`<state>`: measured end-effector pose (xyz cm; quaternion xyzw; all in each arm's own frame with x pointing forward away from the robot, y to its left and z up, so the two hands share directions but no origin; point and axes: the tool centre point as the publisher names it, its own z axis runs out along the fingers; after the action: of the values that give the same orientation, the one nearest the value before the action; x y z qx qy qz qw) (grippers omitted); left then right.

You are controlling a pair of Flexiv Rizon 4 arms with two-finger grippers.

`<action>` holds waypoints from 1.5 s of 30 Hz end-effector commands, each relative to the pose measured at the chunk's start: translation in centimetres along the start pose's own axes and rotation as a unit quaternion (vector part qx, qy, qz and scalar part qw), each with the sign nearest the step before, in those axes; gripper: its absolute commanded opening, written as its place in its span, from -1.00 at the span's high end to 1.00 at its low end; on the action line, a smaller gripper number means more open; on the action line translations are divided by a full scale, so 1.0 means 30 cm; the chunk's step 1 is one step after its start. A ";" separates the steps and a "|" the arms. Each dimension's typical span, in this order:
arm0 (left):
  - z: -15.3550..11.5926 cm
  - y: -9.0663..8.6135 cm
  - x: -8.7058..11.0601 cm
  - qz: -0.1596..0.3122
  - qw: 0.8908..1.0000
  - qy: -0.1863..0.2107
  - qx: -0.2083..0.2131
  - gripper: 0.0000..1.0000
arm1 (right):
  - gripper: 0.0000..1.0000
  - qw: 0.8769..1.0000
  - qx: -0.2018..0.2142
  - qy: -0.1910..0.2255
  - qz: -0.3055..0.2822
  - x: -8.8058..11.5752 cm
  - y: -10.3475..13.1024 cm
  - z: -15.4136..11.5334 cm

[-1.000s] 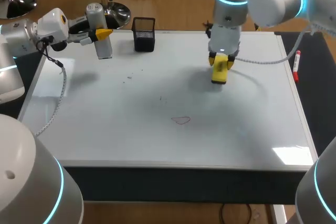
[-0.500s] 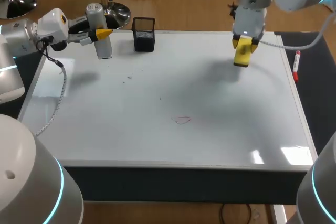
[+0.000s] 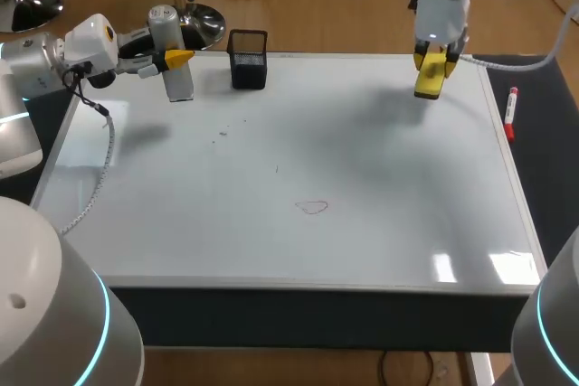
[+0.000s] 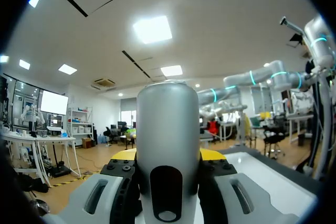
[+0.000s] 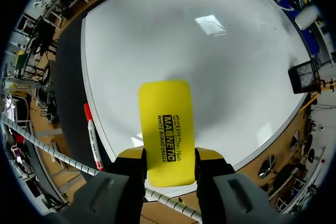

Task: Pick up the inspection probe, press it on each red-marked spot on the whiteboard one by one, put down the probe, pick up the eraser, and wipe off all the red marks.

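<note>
Gripping the eraser (image 3: 427, 86) by its near end, the right claw (image 3: 436, 61) hangs over the far right corner of the whiteboard (image 3: 362, 178). Its yellow fingers are clamped on the eraser's two narrow sides. In the right wrist view the eraser (image 5: 165, 124) runs lengthwise straight out from the claw (image 5: 169, 156), printed face to the camera, its free end pointing down at the board. From above, its long axis is close to vertical, slightly tilted. It seems to be off the surface, since its shadow lies apart from it, though the angle makes this hard to be sure of.

At the far left corner, the left claw (image 3: 176, 58) comes in sideways and is closed on the probe (image 3: 179, 83), a silver cylinder. The probe stands about upright, rounded cap up, its long axis crosswise to the claw's reach. Its lower end hangs well clear of the board. In the left wrist view the probe (image 4: 168, 129) sits squarely between the fingers of the claw (image 4: 168, 153).

A red mark (image 3: 313, 208), a small loop, lies on the board's middle front, well apart from both tools. A black mesh holder (image 3: 248, 59) stands just beside the probe. A red marker (image 3: 511, 113) lies on the dark worktop (image 3: 543, 160) beside the board's right edge, near the eraser.
</note>
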<state>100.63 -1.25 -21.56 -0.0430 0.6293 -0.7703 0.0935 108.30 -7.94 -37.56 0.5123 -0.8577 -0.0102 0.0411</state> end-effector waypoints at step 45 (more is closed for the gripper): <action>0.406 0.011 0.704 -0.051 0.977 0.203 0.047 1.00 | 1.00 1.000 -0.004 0.006 0.003 -0.010 -0.011 -0.011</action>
<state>82.58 -15.44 -20.06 0.0842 0.6020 -0.7914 -0.0654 108.69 -7.78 -37.42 0.5089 -0.8594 -0.0115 0.0471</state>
